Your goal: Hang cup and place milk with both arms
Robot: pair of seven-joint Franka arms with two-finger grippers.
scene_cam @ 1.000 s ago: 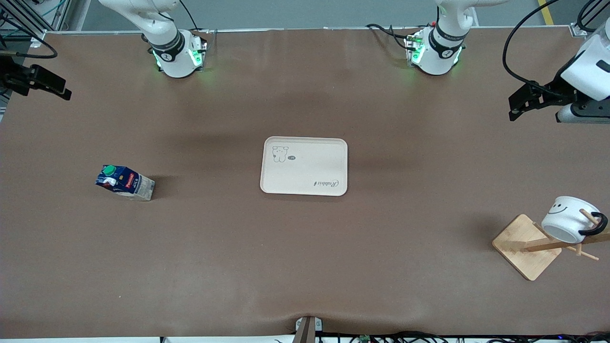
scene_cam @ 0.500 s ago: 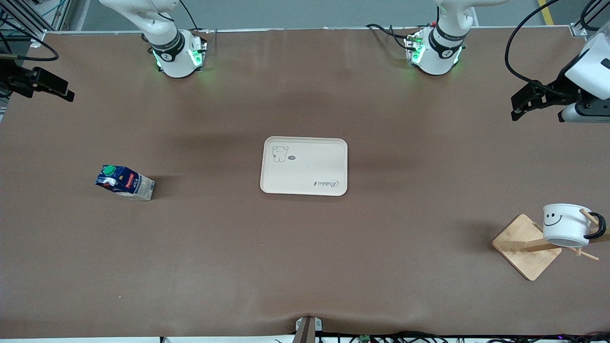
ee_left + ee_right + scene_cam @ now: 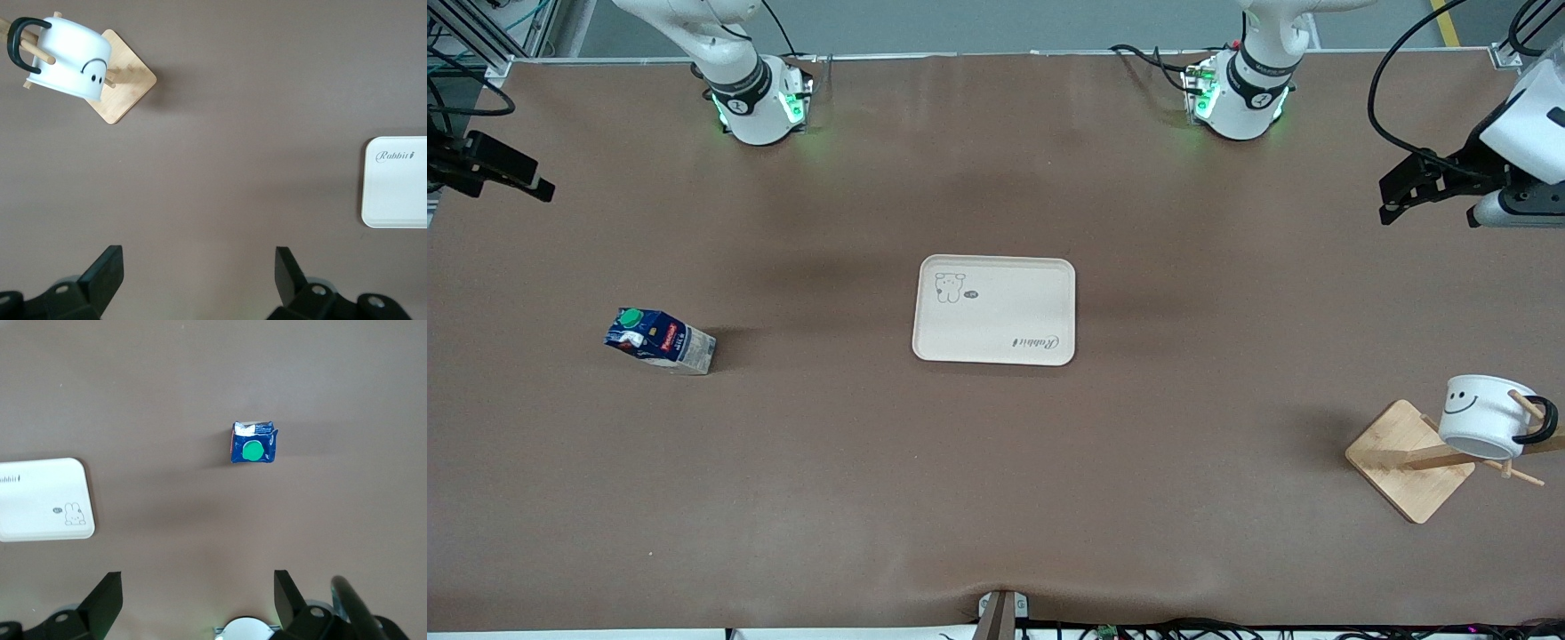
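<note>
- Cup [image 3: 1483, 416]: white mug with a smiley face, hung by its black handle on a peg of the wooden rack [image 3: 1409, 460], at the left arm's end of the table, near the front camera.
- Milk [image 3: 658, 340]: blue carton with green cap, standing on the table toward the right arm's end, well apart from the tray [image 3: 994, 310] at the centre.
- Left gripper [image 3: 1405, 188]: raised over the table's edge at the left arm's end, fingers [image 3: 103, 272] spread, holding nothing.
- Right gripper [image 3: 503, 169]: raised over the edge at the right arm's end, fingers [image 3: 105, 597] spread, holding nothing.
</note>
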